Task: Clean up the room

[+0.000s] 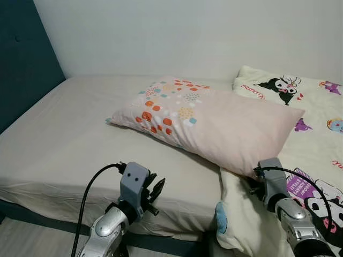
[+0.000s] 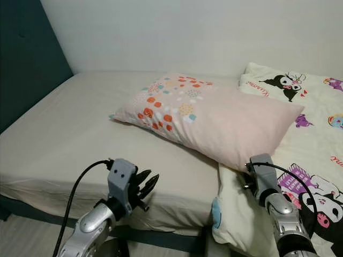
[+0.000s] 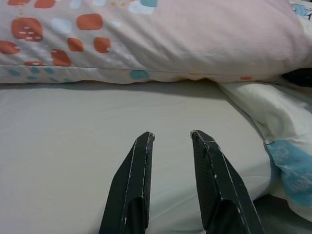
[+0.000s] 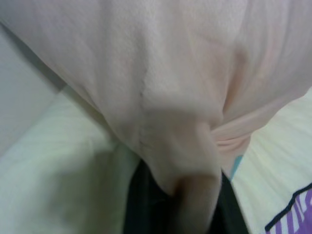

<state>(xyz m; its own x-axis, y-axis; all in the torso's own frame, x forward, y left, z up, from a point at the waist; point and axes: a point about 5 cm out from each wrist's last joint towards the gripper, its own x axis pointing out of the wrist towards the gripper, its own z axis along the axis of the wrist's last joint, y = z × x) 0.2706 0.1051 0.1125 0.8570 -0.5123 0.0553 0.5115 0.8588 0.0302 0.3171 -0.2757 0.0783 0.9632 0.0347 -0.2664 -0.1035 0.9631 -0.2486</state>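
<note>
A pale pink pillow with orange and teal dots at one end lies across the beige bed, its right end resting on a cream cartoon-print blanket. My right gripper is at the pillow's near corner, shut on a fold of the pink fabric that bunches between its black fingers. The silver right arm reaches in over the blanket. My left gripper hovers above the bed's front edge, left of the pillow, open and holding nothing; its fingers point toward the pillow's long side.
A dark teal headboard stands at the bed's left end and a white wall runs behind. The blanket's folded edge hangs over the bed's front right. A strip of floor shows at lower left.
</note>
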